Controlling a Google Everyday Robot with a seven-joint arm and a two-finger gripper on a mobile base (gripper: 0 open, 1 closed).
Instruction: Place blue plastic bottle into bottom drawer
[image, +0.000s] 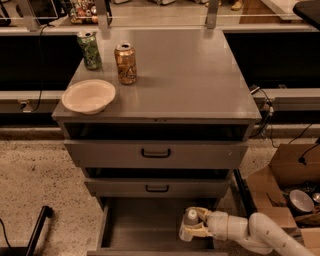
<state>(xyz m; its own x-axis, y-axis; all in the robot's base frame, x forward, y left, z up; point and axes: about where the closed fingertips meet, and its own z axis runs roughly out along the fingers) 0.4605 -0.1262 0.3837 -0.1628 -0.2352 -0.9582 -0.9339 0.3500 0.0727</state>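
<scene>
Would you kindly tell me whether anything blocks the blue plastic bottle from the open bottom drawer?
Nothing visible does: the gripper holds the pale blue plastic bottle just above the open grey metal bottom drawer, at its right side.
</scene>
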